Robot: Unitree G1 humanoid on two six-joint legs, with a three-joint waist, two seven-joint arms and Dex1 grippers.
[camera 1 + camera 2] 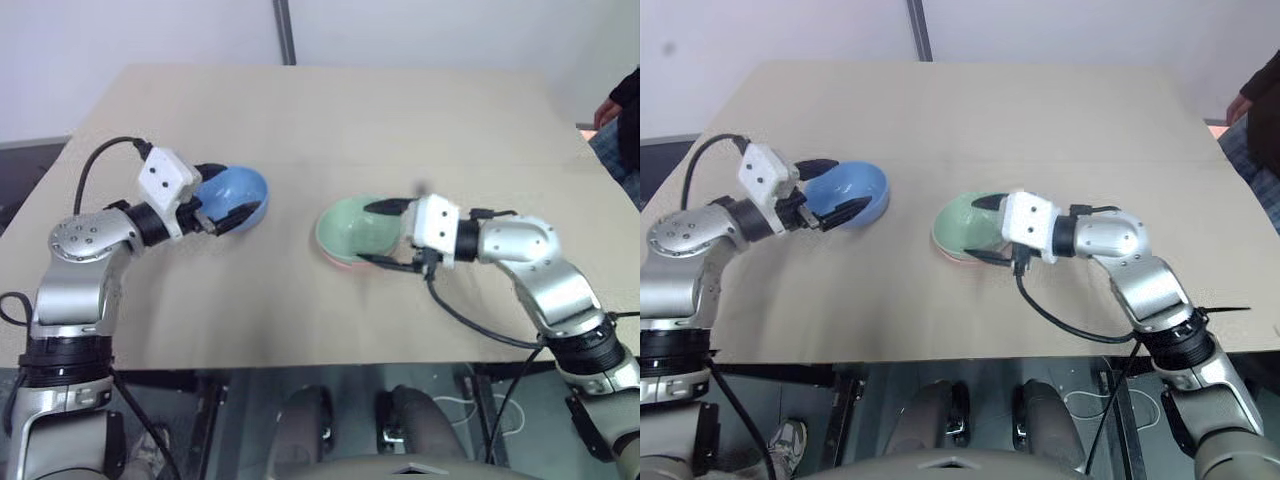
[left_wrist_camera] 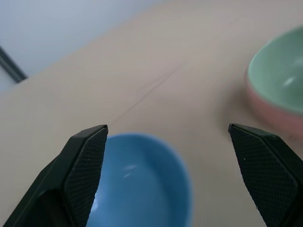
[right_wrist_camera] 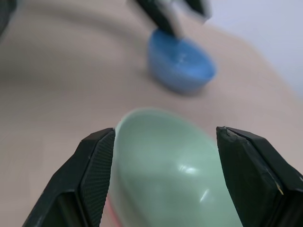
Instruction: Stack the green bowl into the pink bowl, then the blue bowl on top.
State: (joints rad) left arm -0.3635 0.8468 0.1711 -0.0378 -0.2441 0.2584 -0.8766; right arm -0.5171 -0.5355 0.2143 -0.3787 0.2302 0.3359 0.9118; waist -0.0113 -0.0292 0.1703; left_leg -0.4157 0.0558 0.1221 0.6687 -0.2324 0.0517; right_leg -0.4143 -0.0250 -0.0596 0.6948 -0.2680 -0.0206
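green bowl (image 1: pixel 358 229) sitting inside pink bowl (image 1: pixel 338 262) near the middle of the surface (image 1: pixel 400 120), blue bowl (image 1: pixel 233 198) apart on the left, a person (image 1: pixel 622 110) at the far right edge

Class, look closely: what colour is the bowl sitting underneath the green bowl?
Salmon pink. The pink bowl shows best in the left wrist view, under the green bowl.

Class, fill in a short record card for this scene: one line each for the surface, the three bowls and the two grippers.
surface: tan table
green bowl: nested inside the pink bowl
blue bowl: alone, apart from the stack
left gripper: open, fingers on either side of the blue bowl
right gripper: open, at the green bowl
task stage: blue bowl not yet stacked
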